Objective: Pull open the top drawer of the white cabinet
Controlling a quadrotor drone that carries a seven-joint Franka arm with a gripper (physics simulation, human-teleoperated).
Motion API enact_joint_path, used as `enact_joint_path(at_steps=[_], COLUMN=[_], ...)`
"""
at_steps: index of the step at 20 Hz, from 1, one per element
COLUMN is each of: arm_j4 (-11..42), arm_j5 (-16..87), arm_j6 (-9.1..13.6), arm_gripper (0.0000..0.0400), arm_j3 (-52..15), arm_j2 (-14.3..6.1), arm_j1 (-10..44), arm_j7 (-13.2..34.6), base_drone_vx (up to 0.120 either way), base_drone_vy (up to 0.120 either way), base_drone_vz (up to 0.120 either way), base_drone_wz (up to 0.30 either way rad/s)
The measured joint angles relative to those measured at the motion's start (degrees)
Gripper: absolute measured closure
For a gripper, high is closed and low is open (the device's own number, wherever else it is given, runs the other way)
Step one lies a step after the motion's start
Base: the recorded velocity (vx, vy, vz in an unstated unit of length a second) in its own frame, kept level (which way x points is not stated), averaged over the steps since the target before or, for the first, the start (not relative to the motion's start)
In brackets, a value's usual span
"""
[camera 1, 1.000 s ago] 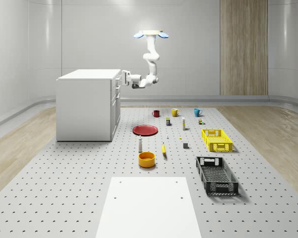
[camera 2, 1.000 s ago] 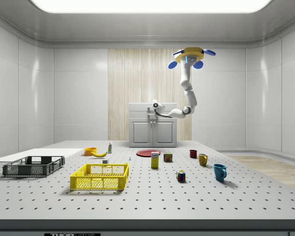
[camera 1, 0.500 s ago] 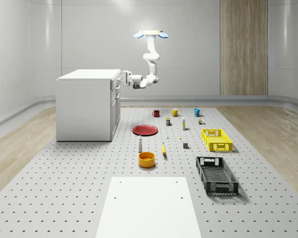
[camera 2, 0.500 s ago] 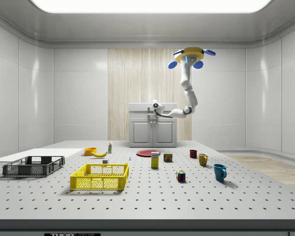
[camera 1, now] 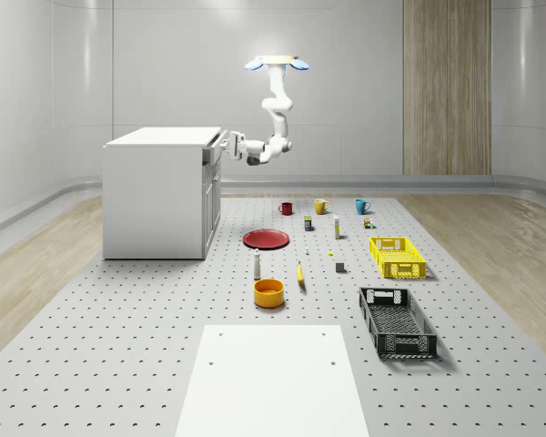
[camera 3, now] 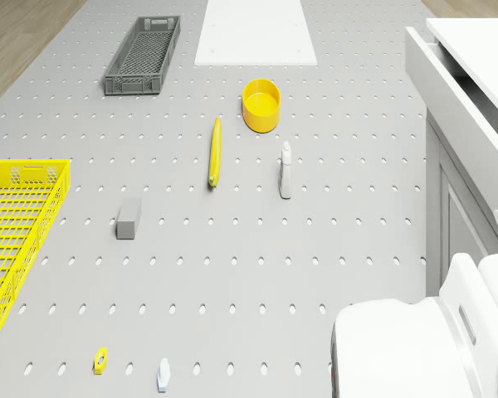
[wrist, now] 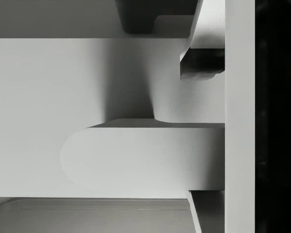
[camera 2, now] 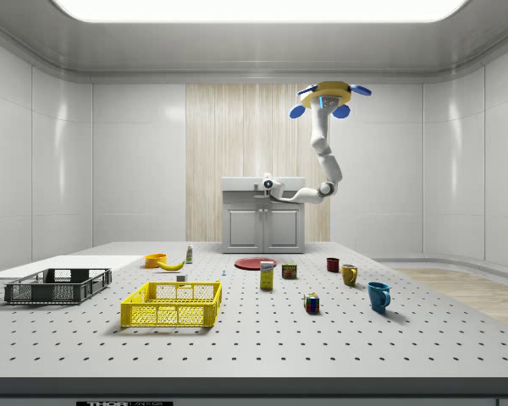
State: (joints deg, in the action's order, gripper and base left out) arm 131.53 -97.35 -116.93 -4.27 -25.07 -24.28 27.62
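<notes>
Three mugs stand in a row on the perforated counter: a red mug, a yellow mug and a blue mug. There are two crates, a yellow crate and a black crate. Of the rest there is one each: a red plate, a yellow bowl, a banana, a white bottle, a grey block, a carton, a can, a coloured cube and a flat white board.

One white cabinet stands at the whole-scene view's left. Its top drawer stands a little way out of the front, and from the drone view a dark gap shows behind the drawer's face.

The drone hovers high over the counter, beside the cabinet's front and beyond the red plate. Its arm hangs down and bends toward the cabinet. The gripper is level with the top drawer and right at its face. In the wrist view the drawer's handle lies straight ahead of the gripper and very close. I cannot tell whether the gripper is clenched on the handle or loose about it.
</notes>
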Motion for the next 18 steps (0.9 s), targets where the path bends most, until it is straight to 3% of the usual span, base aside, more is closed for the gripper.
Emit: enact_joint_path(at_steps=[1, 2, 3, 4, 7, 11, 12, 15, 18], arm_j4=[0.73, 0.95, 0.76, 1.21, 2.55, 4.11, 3.82, 5.49, 6.25], arm_j5=[-0.85, -1.14, -0.01, 0.36, -0.15, 0.76, 3.44, 2.78, 3.27], arm_j6=[0.56, 0.84, 1.01, 1.58, 2.97, 4.99, 5.57, 7.09, 8.37], arm_gripper=[0.0207, 0.0224, 0.018, 0.0195, 0.0247, 0.0258, 0.0206, 0.0241, 0.0269], arm_j3=[0.3, 0.43, 0.43, 0.81, 1.97, 3.74, 4.3, 5.8, 7.08], arm_j2=[0.11, -0.17, -0.84, -0.81, -1.58, -2.99, -3.97, -3.86, -4.77], arm_j1=[0.13, 0.25, 0.56, 0.79, 1.07, 1.72, 2.11, 2.37, 2.75], arm_j7=[-2.66, -1.69, 1.67, -1.02, -2.0, -1.03, 0.34, -4.61, -3.6], base_drone_vx=[0.0, 0.0, 0.0, 0.0, 0.0, 0.0, 0.0, 0.0, 0.0], base_drone_vy=[0.0, 0.0, 0.0, 0.0, 0.0, 0.0, 0.0, 0.0, 0.027], base_drone_vz=[0.0, 0.0, 0.0, 0.0, 0.0, 0.0, 0.0, 0.0, 0.0], base_drone_wz=[0.0, 0.0, 0.0, 0.0, 0.0, 0.0, 0.0, 0.0, 0.0])
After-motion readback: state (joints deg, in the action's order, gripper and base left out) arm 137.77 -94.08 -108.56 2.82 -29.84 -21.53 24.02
